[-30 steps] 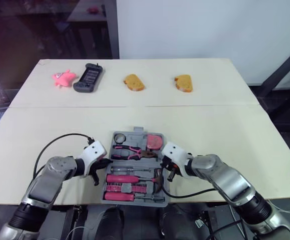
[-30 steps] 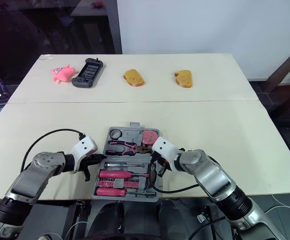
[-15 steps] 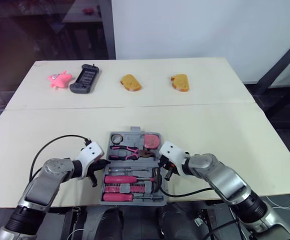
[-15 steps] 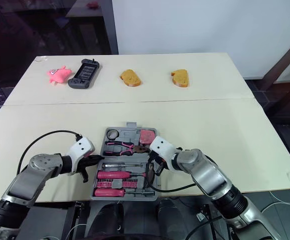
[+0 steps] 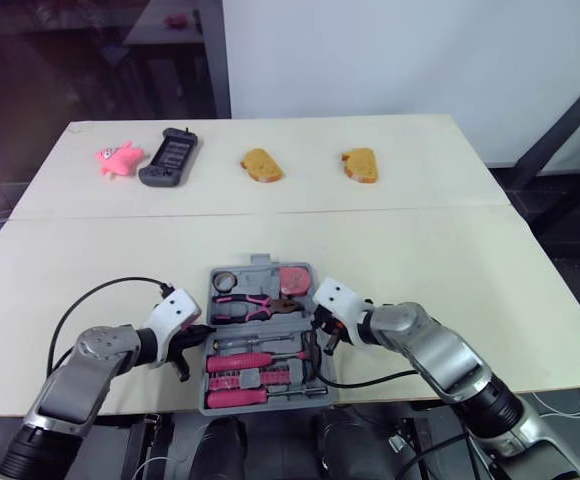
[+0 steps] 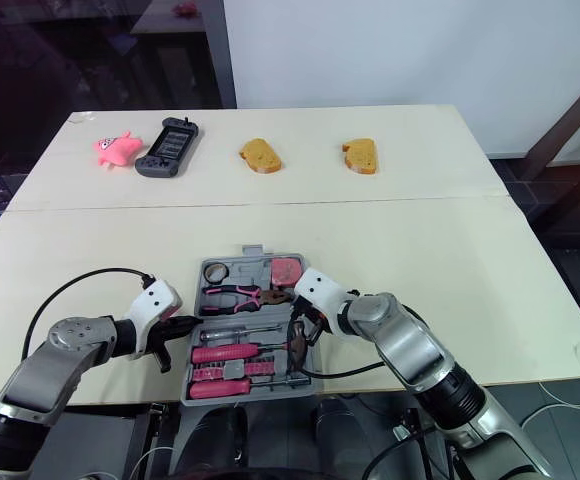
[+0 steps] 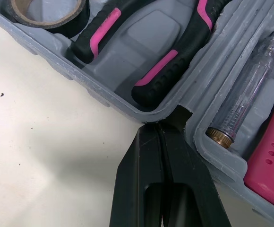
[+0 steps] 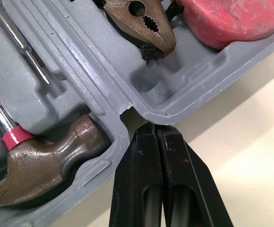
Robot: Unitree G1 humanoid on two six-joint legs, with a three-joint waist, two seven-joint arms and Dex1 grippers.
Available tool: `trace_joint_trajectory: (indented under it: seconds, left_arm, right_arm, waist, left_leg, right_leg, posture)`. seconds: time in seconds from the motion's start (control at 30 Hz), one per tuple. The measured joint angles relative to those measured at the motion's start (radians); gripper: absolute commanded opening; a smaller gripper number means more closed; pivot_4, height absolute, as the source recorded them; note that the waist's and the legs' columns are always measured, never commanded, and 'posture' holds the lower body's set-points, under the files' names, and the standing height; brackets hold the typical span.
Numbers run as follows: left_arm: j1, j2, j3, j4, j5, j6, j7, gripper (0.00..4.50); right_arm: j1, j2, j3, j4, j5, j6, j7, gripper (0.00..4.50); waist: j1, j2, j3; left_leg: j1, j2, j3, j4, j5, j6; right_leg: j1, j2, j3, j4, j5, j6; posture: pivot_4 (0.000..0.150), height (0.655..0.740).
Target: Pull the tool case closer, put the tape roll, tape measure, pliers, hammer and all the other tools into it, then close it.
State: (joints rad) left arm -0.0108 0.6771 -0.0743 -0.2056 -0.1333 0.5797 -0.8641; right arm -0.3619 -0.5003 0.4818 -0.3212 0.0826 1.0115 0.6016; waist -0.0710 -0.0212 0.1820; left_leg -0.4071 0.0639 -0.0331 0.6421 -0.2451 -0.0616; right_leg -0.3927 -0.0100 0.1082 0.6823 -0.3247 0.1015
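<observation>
Our two arms reach inward to the open tool case [image 5: 258, 278] from both sides.
The case lies near the front edge of the table [image 5: 450, 260], with the tape roll [image 5: 223, 278], tape measure [image 5: 295, 277], pliers [image 5: 245, 303] and hammer [image 8: 47, 165] inside. Both forearms lie low over the table and bend toward the middle. Our left claw [image 7: 167, 124] has its fingers pressed together, with the tips touching the notch in the left side wall of the case. Our right claw [image 8: 152, 126] also has its fingers together, the tips at the notch on the right side.
</observation>
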Motion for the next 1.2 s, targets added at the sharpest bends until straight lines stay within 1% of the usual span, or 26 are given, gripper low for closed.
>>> trace_joint_trajectory:
  seconds: [0.4, 0.8, 0.93, 1.0, 1.1, 1.13, 1.2]
  left_arm:
    - [-0.050, 0.001, -0.015, 0.046, -0.008, -0.007, -0.019, 0.00]
    - [-0.054, 0.009, -0.012, 0.047, -0.015, -0.002, -0.021, 0.00]
    - [-0.053, 0.014, -0.001, 0.045, -0.039, 0.004, -0.022, 0.00]
    - [-0.031, 0.056, 0.033, 0.036, -0.066, 0.004, -0.042, 0.00]
    - [-0.010, 0.120, 0.127, 0.011, -0.098, -0.020, -0.070, 0.00]
    - [0.002, 0.129, 0.158, 0.001, -0.110, -0.047, -0.079, 0.00]
    - [0.035, 0.108, 0.230, -0.005, -0.150, -0.158, -0.113, 0.00]
  right_arm:
    - [0.017, -0.002, -0.018, 0.001, -0.001, -0.017, -0.008, 0.10]
    - [0.018, -0.005, -0.021, 0.000, 0.001, -0.015, -0.011, 0.10]
    - [0.032, -0.032, -0.047, -0.046, 0.020, -0.007, 0.002, 0.10]
    - [0.056, -0.077, -0.095, -0.106, 0.043, -0.015, 0.025, 0.10]
    - [0.097, -0.147, -0.188, -0.159, 0.075, -0.032, 0.059, 0.10]
    - [0.113, -0.147, -0.225, -0.174, 0.094, -0.041, 0.069, 0.10]
    - [0.137, -0.146, -0.290, -0.201, 0.137, -0.064, 0.088, 0.10]
  waist:
    - [0.004, 0.000, 0.000]
    - [0.003, 0.000, 0.000]
    - [0.003, 0.000, 0.001]
    - [0.002, -0.002, 0.003]
    - [0.004, -0.003, 0.004]
    - [0.004, -0.003, 0.004]
    - [0.003, -0.003, 0.004]
  left_leg:
    - [0.000, -0.001, 0.000, 0.000, 0.000, 0.000]
    - [0.000, -0.001, 0.000, 0.000, 0.000, 0.000]
    - [-0.002, -0.001, 0.000, 0.000, 0.000, 0.000]
    - [-0.003, 0.000, 0.000, -0.001, 0.000, 0.000]
    - [-0.003, 0.000, 0.000, -0.002, 0.000, 0.000]
    - [-0.003, 0.000, 0.000, -0.003, 0.000, 0.000]
    - [-0.003, 0.000, 0.002, -0.005, 0.000, -0.001]
  right_leg:
    - [0.000, 0.000, 0.000, 0.000, 0.000, 0.000]
    - [0.000, -0.001, 0.000, 0.000, 0.000, 0.000]
    - [-0.002, -0.001, 0.000, 0.000, 0.000, 0.000]
    - [-0.004, 0.000, 0.000, 0.000, 0.000, 0.000]
    - [-0.004, -0.001, 0.000, -0.001, 0.000, 0.000]
    - [-0.004, -0.001, 0.000, -0.001, 0.000, 0.000]
    - [-0.004, -0.001, 0.001, -0.002, 0.000, 0.000]
  posture:
    - [0.150, 0.7400]
    - [0.150, 0.7400]
    - [0.150, 0.7400]
    - [0.150, 0.7400]
    - [0.150, 0.7400]
    - [0.150, 0.7400]
    - [0.150, 0.7400]
